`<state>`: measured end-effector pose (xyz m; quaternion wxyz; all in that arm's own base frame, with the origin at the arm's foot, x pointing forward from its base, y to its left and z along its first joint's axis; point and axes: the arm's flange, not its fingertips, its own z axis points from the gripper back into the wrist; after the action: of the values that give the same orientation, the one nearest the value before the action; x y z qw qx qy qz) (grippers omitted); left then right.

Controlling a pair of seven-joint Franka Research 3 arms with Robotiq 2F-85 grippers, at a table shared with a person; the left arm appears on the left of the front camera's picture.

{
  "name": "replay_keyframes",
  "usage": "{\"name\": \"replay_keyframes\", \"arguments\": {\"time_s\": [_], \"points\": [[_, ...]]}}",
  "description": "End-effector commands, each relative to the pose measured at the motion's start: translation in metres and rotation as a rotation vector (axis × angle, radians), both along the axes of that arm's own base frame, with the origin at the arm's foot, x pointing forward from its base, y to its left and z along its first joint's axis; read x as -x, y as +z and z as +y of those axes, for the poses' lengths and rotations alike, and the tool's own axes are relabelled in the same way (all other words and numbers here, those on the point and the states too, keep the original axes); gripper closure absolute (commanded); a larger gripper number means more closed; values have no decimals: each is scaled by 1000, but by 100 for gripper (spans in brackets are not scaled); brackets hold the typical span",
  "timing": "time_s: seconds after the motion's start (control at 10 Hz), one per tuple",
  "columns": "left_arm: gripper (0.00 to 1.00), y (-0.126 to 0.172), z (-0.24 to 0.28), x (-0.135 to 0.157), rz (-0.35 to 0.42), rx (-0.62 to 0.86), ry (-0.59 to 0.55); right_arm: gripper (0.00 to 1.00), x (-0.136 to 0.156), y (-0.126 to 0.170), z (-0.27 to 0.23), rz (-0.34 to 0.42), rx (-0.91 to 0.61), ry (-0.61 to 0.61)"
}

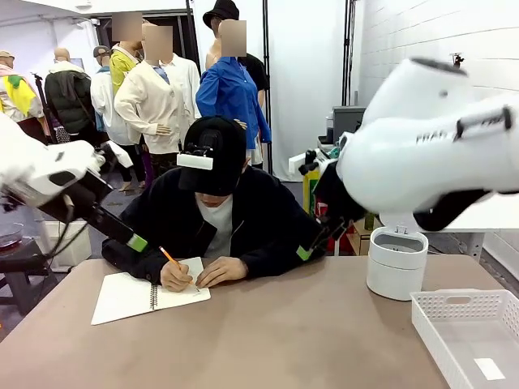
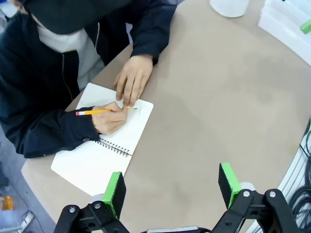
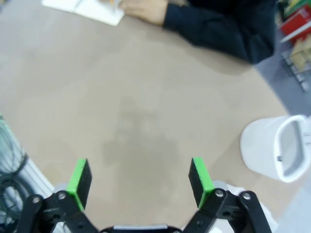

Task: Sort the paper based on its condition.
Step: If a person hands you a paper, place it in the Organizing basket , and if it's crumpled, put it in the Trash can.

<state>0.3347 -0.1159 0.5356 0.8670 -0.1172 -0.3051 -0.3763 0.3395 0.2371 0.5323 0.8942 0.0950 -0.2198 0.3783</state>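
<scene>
paper (image 2: 137, 127): flat at the table's (image 1: 308, 340) far left, under the person's writing hand (image 2: 111, 120) and pencil (image 2: 92, 112); whether loose or bound into the notebook (image 2: 90, 165) cannot be told, nor its long axis. bin (image 1: 396, 263) and basket (image 1: 454, 324) well apart, right. left gripper (image 2: 171, 182), right gripper (image 3: 139, 170): jaws spread, empty.

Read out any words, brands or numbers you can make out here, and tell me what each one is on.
"FRA": dark letters on the white right arm; the rest of the word is blurred.
Pencil marks on the notebook page: too small to read.
White slip in the basket: too small to tell if it bears print.
</scene>
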Motion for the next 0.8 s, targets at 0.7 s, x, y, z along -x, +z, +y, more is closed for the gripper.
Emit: {"name": "replay_keyframes", "arguments": {"time_s": [0.7], "points": [[0, 90, 62, 12, -115, 41, 170, 0, 14, 124, -49, -199, -154, -66]]}}
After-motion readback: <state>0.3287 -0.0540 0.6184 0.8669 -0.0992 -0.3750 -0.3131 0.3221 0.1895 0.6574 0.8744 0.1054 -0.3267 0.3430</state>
